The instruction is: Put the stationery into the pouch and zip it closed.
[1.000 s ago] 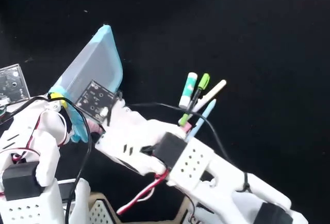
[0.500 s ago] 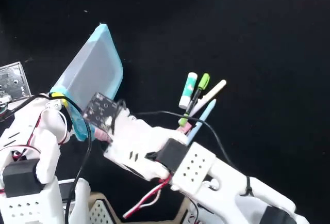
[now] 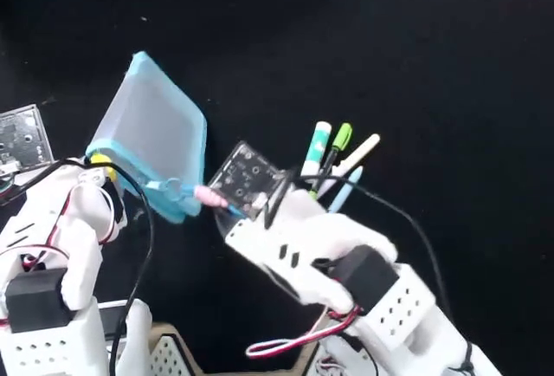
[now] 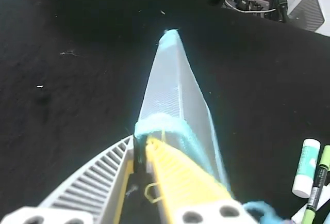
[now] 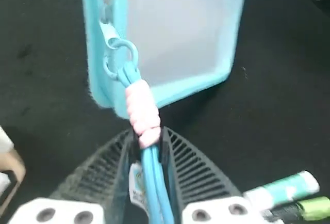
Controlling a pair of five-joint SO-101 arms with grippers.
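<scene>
Two wrist views show left jaws clamping pouch, right jaws clamping pull cord.

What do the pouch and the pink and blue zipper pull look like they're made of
The pouch looks like frosted, translucent plastic with a fine mesh grain, edged in turquoise fabric-like tape. The zipper pull seems to be a soft cord, blue with a pink wrapped section, probably textile.
</scene>
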